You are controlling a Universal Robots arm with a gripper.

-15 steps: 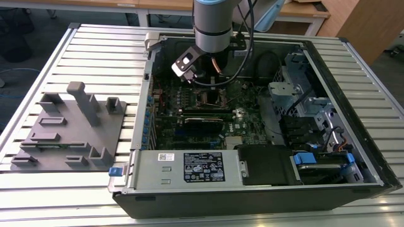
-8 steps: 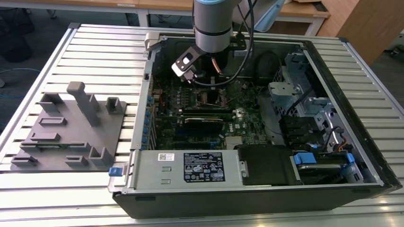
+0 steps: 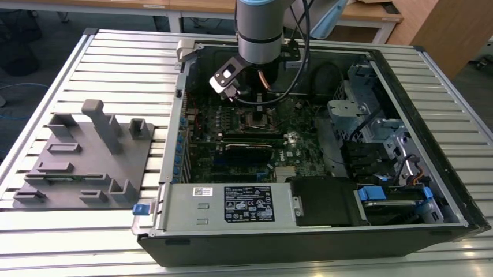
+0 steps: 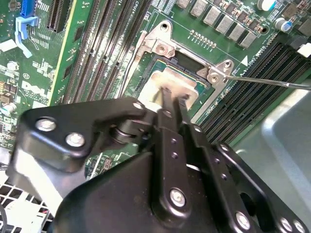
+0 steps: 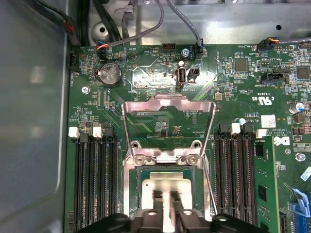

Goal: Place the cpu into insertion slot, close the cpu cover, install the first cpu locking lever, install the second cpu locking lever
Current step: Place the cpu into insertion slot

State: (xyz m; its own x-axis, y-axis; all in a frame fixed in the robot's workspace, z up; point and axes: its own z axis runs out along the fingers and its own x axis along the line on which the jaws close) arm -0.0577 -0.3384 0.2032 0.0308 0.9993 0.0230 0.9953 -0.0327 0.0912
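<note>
A pale slatted metal table (image 3: 115, 63) carries everything. Nearest, along the lower edge of the exterior view, the open black computer case (image 3: 308, 248) lies on its side, with the labelled power supply (image 3: 223, 203) just inside its front wall. At the exterior view's left, a grey fixture plate (image 3: 85, 161) with upright pegs sits on the slats beside the case.

Deeper in lies the green motherboard (image 3: 231, 156). The cpu (image 5: 167, 180) lies flat in the insertion slot (image 5: 130, 189), and the cpu cover (image 5: 167, 100) stands swung up off it. A thin locking lever (image 4: 265, 80) juts out sideways, unlatched. The gripper (image 5: 165, 194) is drawn in narrow, with only a slim gap between its fingers (image 4: 167, 104), and its tips are down on the cpu's silver top.

The arm (image 3: 260, 29) rises from the case toward the top of the frame. Beyond the table stand wooden desks (image 3: 370, 14) on a dark floor (image 3: 46, 29).
</note>
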